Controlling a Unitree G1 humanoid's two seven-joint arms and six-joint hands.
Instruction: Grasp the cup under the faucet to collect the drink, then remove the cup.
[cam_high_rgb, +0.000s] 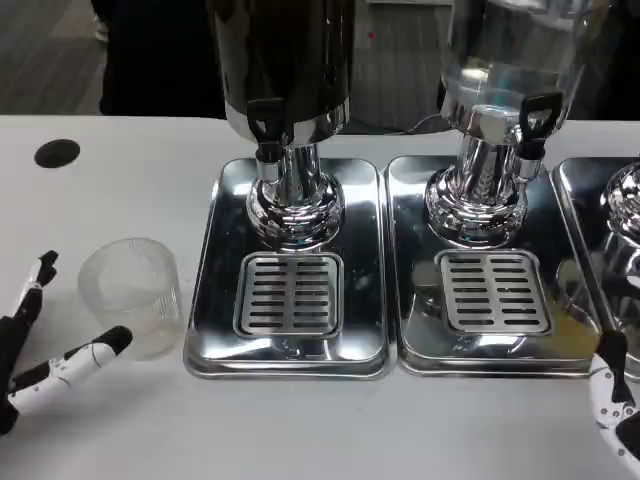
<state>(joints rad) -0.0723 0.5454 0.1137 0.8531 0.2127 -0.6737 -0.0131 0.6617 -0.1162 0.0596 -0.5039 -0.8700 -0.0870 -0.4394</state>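
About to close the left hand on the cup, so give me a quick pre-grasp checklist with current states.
1. Clear plastic cup upright on the white table: ok.
2. Cup empty: ok, no liquid seen.
3. Left hand open, fingers either side of the cup: ok.
4. Left hand holding the cup: not ok.
5. Drip grate under the dark dispenser's faucet free: ok.
6. Right hand state: cannot tell.

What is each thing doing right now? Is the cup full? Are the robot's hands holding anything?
cup: upright on the table, looks empty, not under a faucet
left hand: open, fingers spread beside the cup, holding nothing
right hand: at the picture's edge, grip unclear
dark dispenser: faucet not pouring
clear dispenser: faucet not pouring
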